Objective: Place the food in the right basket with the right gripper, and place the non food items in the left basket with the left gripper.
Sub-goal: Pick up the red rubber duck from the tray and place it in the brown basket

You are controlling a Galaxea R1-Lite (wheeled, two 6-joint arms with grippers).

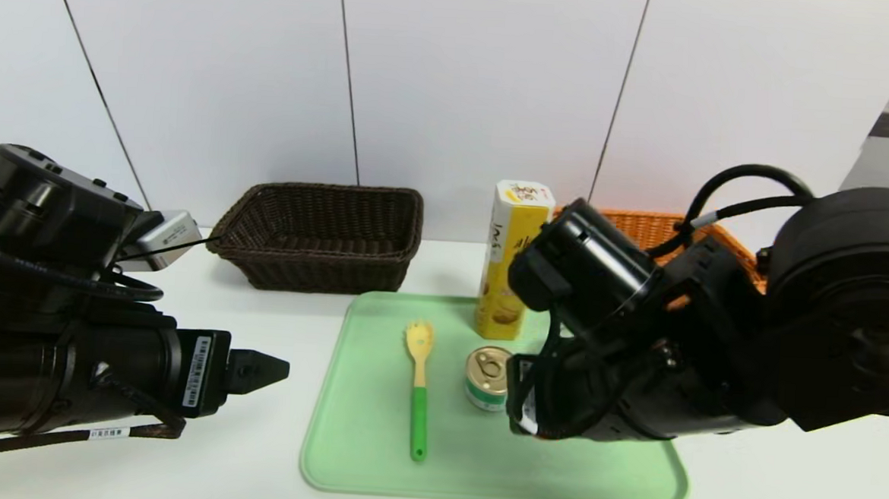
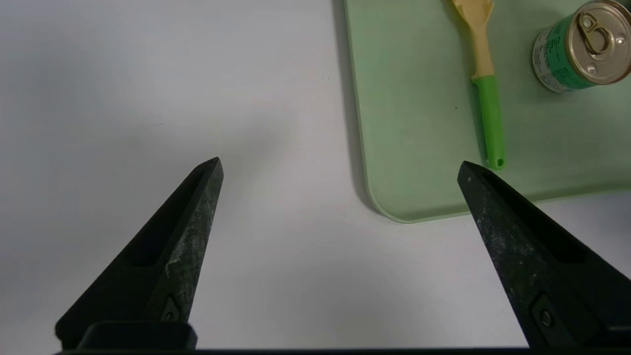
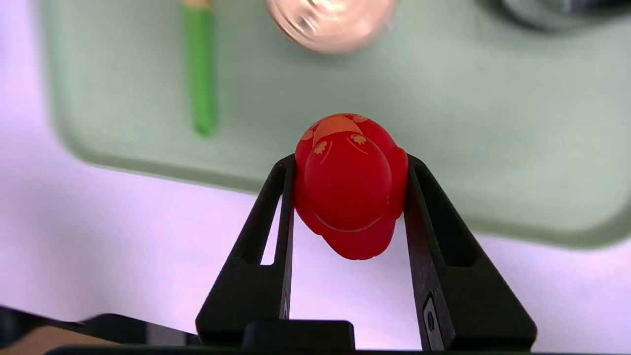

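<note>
From your head view, the right arm hides most of the orange-tan wicker basket (image 1: 647,224), the carton's (image 1: 508,260) right side and its own fingertips. In the right wrist view, the tin (image 3: 331,22) is blurred and cropped. In the left wrist view, the pasta fork's (image 2: 485,84) head is cut off

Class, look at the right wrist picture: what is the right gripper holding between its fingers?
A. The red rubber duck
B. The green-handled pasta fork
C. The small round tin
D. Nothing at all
A: in the right wrist view the right gripper is shut on the red rubber duck, one black finger pressing each side, while the tin and the pasta fork lie on the green tray.
</note>
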